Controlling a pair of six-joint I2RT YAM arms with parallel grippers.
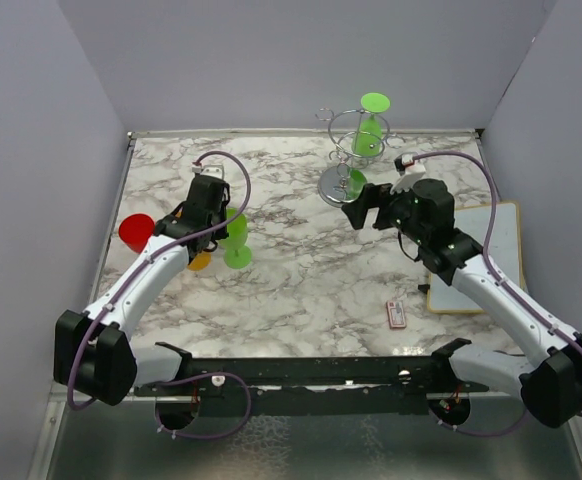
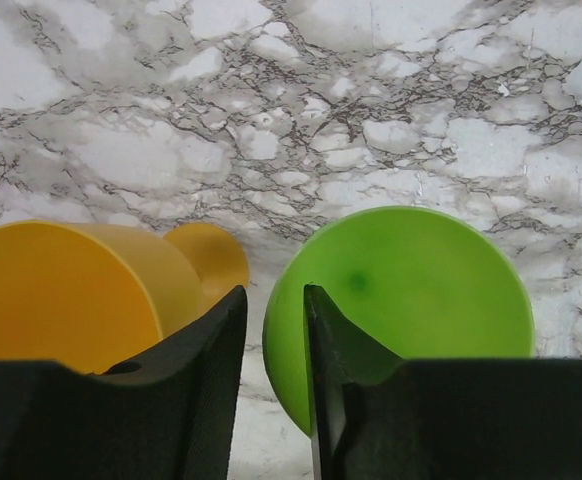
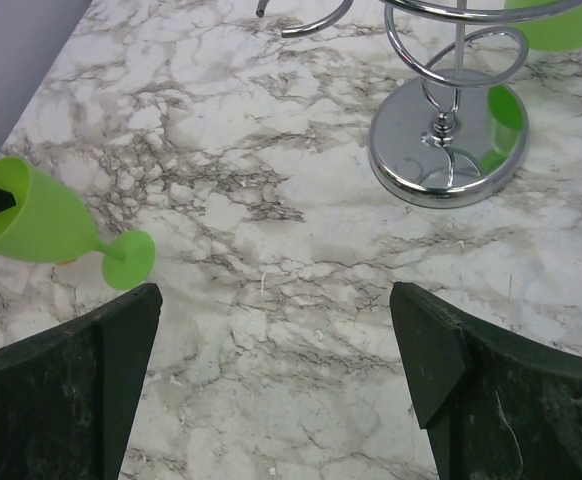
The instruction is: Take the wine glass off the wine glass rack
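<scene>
wine glass [image 1: 369, 142] hangs inverted on the wine glass rack [image 1: 333, 185]; right gripper [image 3: 273, 298] fingers wide apart near rack base; should lift, pinch stem, slide out along loop; left gripper [image 2: 274, 330] fingers nearly together, holding nothing

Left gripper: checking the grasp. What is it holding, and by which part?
The left gripper holds nothing; it is opening at the green glass's bowl rim.

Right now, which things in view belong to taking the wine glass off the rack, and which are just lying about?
Job in hand: wine glass rack; hanging green wine glass; standing green wine glass; left gripper; right gripper.
Lying about: red cup; orange cup; cream board; small red-and-white item.
</scene>
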